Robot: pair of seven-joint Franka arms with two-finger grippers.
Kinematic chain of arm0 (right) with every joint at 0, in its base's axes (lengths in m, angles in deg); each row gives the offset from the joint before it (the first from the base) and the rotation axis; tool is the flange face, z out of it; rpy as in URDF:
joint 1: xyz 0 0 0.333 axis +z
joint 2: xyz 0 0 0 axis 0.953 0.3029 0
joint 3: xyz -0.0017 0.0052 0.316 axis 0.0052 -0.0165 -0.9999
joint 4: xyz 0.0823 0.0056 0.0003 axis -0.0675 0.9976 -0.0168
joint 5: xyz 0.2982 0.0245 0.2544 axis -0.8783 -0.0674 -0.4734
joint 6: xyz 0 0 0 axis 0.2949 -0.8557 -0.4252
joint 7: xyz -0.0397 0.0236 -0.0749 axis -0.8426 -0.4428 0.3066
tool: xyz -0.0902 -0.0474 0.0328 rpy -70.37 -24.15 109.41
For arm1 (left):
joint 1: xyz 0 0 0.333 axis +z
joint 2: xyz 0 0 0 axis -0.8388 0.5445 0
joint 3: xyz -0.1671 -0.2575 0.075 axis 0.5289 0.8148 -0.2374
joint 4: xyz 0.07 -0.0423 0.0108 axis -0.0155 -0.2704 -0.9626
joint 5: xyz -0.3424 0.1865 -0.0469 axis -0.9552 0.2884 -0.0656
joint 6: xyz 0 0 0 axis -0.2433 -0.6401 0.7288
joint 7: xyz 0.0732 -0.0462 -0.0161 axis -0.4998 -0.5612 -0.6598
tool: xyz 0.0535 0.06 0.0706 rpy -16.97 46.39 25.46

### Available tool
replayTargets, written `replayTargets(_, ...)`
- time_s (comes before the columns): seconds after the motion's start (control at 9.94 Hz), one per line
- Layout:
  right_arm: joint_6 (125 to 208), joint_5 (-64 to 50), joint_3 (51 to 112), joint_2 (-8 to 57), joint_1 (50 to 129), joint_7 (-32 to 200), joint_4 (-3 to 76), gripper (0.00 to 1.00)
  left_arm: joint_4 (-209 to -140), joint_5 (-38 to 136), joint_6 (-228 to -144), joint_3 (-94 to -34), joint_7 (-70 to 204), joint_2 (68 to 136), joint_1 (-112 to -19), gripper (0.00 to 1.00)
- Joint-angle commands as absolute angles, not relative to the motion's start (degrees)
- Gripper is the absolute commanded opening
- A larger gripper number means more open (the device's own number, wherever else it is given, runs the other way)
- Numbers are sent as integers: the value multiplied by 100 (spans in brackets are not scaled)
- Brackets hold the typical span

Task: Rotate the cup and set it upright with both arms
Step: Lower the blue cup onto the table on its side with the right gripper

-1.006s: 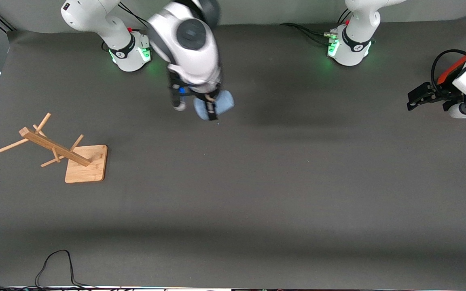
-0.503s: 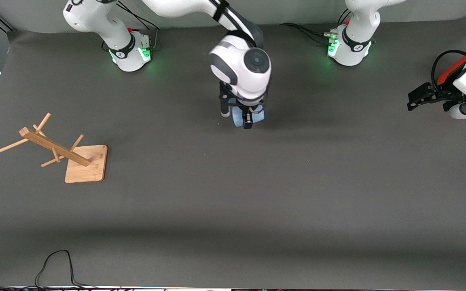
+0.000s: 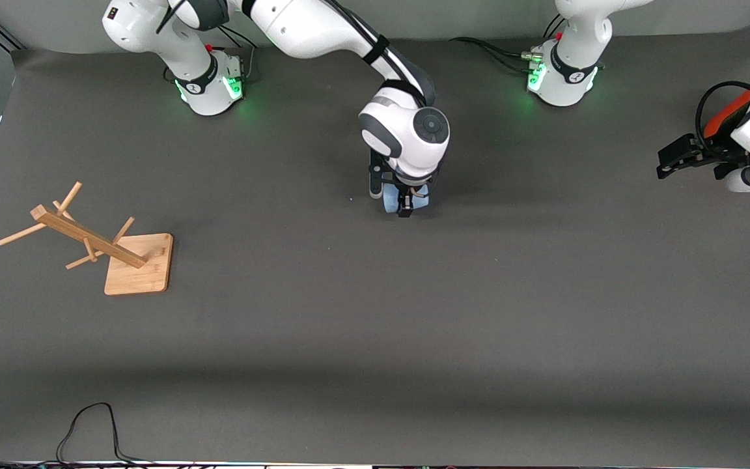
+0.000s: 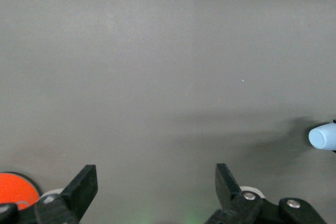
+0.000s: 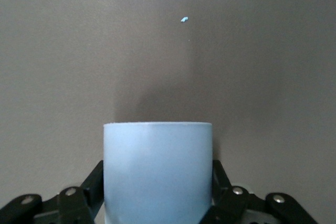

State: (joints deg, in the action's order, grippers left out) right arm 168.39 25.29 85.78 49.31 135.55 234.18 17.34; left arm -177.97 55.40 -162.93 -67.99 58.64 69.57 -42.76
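Observation:
My right gripper (image 3: 393, 197) is shut on the pale blue cup (image 3: 420, 202) and holds it over the table's middle, between the two arm bases' ends. In the right wrist view the cup (image 5: 157, 166) fills the space between the black fingers (image 5: 97, 179), its body pointing away from the wrist, with its shadow on the mat. My left gripper (image 3: 674, 156) waits open and empty at the left arm's end of the table. In the left wrist view that gripper (image 4: 155, 182) has its jaws wide apart, and the cup (image 4: 323, 136) shows small at the frame's edge.
An upright wooden peg rack (image 3: 88, 241) on a square base (image 3: 137, 264) stands toward the right arm's end. An orange object (image 3: 730, 114) sits by the left arm's wrist and shows in the left wrist view (image 4: 16, 187). A black cable (image 3: 88, 423) loops at the front edge.
My right arm has carried the cup toward the left arm's end and lower in the front view. The left arm has not moved.

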Motion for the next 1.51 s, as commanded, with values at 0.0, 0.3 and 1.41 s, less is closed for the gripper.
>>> replayTargets(0.0,16832,2539,8670,5126,13627,23614,1484,47,-17667,5536,-16178,-6770,5858,6994,-4233,100)
replayTargets(0.3,16867,2556,8670,5197,13627,23737,1475,100,-17667,5536,-16178,-6770,5858,6994,-4233,100)
replayTargets(1.41,15421,2495,8670,4048,13539,23291,1396,100,-17667,5571,-16038,-6770,5884,6994,-4242,100)
